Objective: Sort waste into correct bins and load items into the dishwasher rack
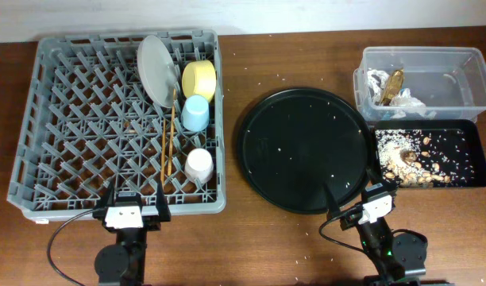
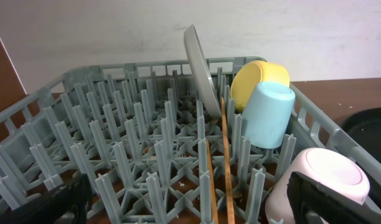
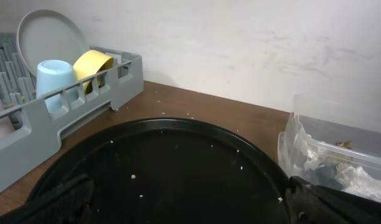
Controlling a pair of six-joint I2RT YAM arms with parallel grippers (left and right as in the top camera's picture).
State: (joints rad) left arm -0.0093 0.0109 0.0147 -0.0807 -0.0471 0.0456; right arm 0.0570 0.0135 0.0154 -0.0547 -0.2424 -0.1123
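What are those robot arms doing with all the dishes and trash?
They are tidying up, and it looks nearly done. The white plate, yellow bowl, blue cup, pink-white cup and chopsticks all sit in the grey rack. The napkins and wrapper are in the clear tub, and the food scraps are in the shallow black tray. Only a few grains dot the round black tray. The left gripper and right gripper sit at the table's near edge, open and holding nothing.

1 plate point(image 1: 156, 70), 1 bowl point(image 1: 199, 78), 2 cups point(image 1: 195, 113), 2 chopsticks point(image 1: 168, 143)
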